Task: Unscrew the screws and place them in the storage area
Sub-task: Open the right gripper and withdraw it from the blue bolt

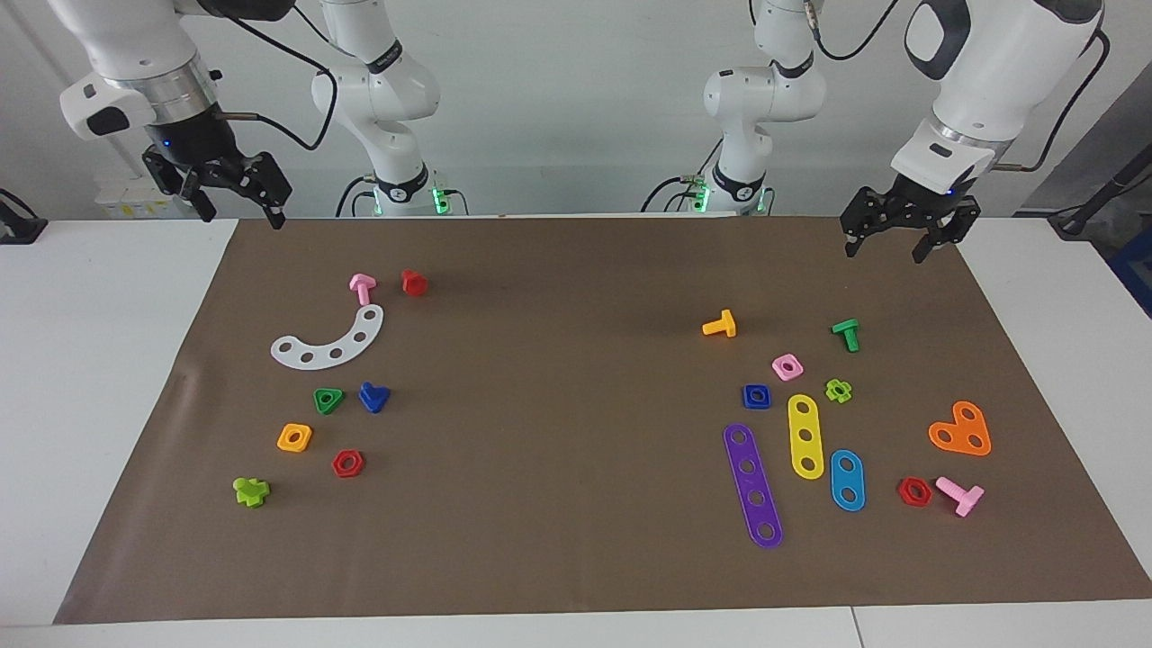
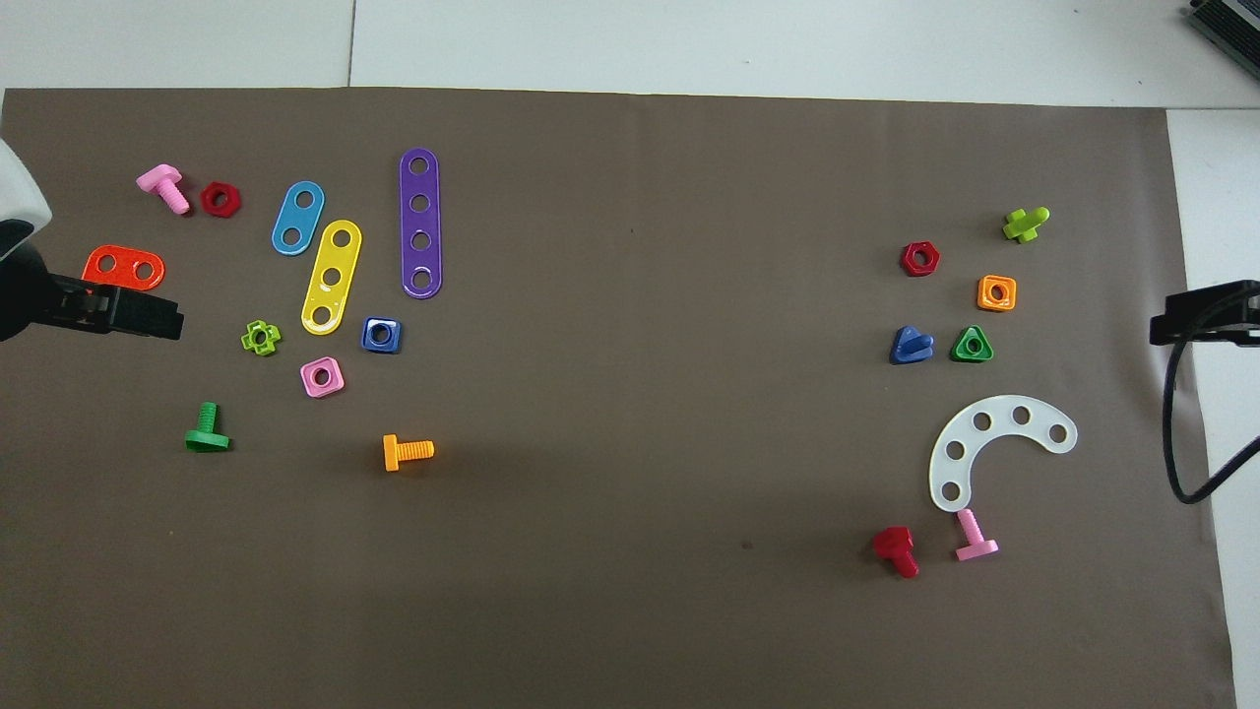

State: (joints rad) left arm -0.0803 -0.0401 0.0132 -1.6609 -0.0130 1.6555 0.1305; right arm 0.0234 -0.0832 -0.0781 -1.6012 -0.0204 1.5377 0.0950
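The dark-blue triangular-headed bolt (image 1: 373, 396) lies on the brown mat beside the green triangular nut (image 1: 328, 400); it also shows in the overhead view (image 2: 911, 346). Around it are the white curved strip (image 1: 328, 346), orange square nut (image 1: 294, 437) and red hex nut (image 1: 347, 463), on the storage area (image 1: 256, 396). The blue square nut (image 1: 756, 396) lies apart, beside the yellow strip (image 1: 806, 436). My right gripper (image 1: 238, 211) is open and empty, raised over the mat's corner at the right arm's end. My left gripper (image 1: 886, 250) is open and empty, waiting over the mat's corner at the left arm's end.
A pink bolt (image 1: 362, 288) and a red bolt (image 1: 414, 283) lie nearer to the robots than the white strip. A lime piece (image 1: 251, 490) lies farther out. Purple (image 1: 752, 484) and light-blue (image 1: 847, 480) strips, an orange plate (image 1: 961, 430) and several bolts and nuts lie toward the left arm's end.
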